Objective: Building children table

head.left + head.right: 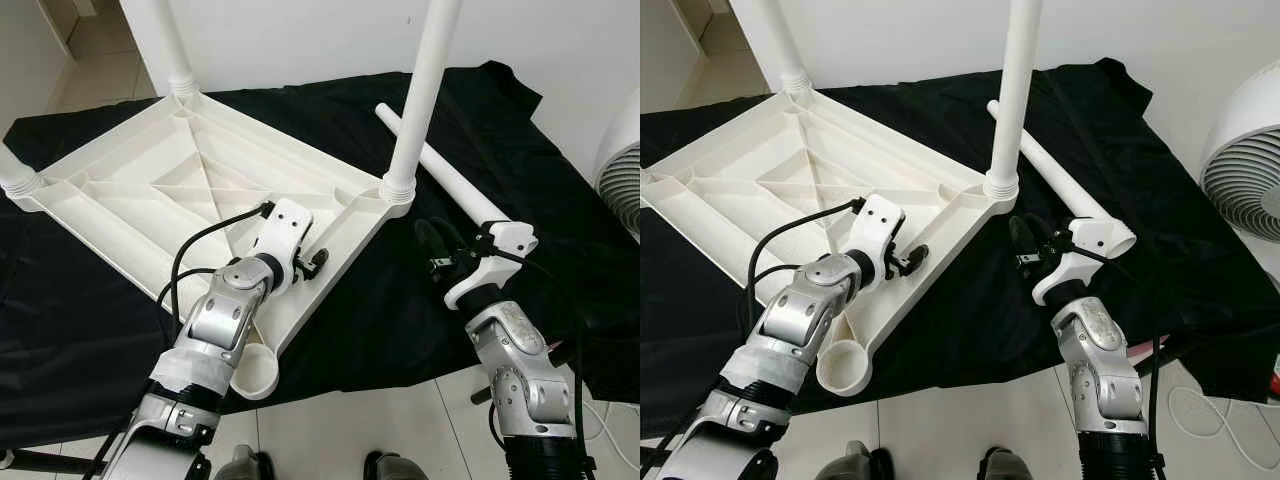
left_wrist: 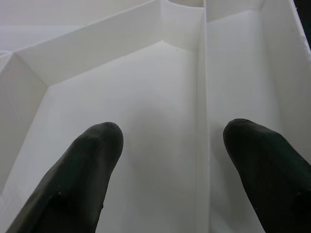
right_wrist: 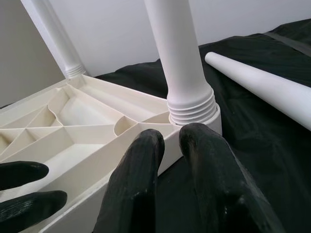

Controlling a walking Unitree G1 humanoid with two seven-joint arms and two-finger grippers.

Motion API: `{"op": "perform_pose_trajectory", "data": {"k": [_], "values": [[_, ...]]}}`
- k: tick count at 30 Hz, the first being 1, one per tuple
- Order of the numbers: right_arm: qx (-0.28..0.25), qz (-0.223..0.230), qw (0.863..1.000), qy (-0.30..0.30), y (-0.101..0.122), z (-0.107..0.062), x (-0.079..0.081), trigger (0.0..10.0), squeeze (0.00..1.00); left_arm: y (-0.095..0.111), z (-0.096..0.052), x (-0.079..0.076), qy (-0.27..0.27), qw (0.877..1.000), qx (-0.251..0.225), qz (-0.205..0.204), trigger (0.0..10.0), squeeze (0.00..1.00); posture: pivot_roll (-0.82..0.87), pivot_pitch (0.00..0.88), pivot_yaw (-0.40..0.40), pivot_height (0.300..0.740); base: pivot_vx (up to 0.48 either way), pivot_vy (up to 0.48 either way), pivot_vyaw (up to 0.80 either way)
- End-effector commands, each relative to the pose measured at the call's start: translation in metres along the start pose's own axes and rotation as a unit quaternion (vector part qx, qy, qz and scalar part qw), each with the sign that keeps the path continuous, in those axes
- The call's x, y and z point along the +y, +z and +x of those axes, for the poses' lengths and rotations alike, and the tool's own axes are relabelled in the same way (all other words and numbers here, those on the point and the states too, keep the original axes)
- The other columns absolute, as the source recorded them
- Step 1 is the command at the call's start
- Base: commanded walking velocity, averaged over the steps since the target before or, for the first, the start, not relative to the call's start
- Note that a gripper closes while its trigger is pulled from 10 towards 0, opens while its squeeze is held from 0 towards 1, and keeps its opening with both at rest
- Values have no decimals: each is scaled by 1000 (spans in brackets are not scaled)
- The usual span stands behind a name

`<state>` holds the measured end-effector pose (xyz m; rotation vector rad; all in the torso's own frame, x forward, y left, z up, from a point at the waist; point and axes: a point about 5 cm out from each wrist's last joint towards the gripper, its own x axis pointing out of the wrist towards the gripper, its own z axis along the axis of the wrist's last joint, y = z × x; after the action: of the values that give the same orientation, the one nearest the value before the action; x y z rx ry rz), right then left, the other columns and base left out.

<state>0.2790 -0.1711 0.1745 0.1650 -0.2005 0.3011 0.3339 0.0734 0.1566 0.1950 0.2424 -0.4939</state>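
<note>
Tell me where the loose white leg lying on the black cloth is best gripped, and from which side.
Grip the loose leg on its bare mid-shaft, coming down from above with the fingers straddling it. It lies flat on the black cloth, a plain round tube with free cloth either side. The right claw is nearest; the left claw is over the upturned tabletop.

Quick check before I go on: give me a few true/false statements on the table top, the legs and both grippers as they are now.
1. The table top lies upside down on the black cloth. True.
2. All four legs are screwed in. False: one corner socket is empty, and a loose leg lies on the cloth.
3. The left gripper is over the table top's ribbed underside, fingers apart. True.
4. The right gripper holds the loose leg. False: it grips nothing and points at the fitted leg.
5. A fan stands on the robot's left. False: on its right.
</note>
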Motion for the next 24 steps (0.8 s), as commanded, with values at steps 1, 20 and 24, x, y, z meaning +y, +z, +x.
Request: {"op": "perform_pose_trajectory", "data": {"k": [1,20,24], "values": [[2,-1,1000,-3,-1,-1,1,10000,0,-12,-1,23,171,984,34,-21,10000,0,-150,135,67,740,0,0,0],[-3,5,1000,-10,-1,1,4,10000,0,-4,6,35,232,971,19,-53,3294,0,-153,134,73,740,0,0,0],[-3,4,1000,-10,-1,1,4,10000,0,-3,7,35,237,970,18,-48,1412,0,-153,134,73,740,0,0,0]]}}
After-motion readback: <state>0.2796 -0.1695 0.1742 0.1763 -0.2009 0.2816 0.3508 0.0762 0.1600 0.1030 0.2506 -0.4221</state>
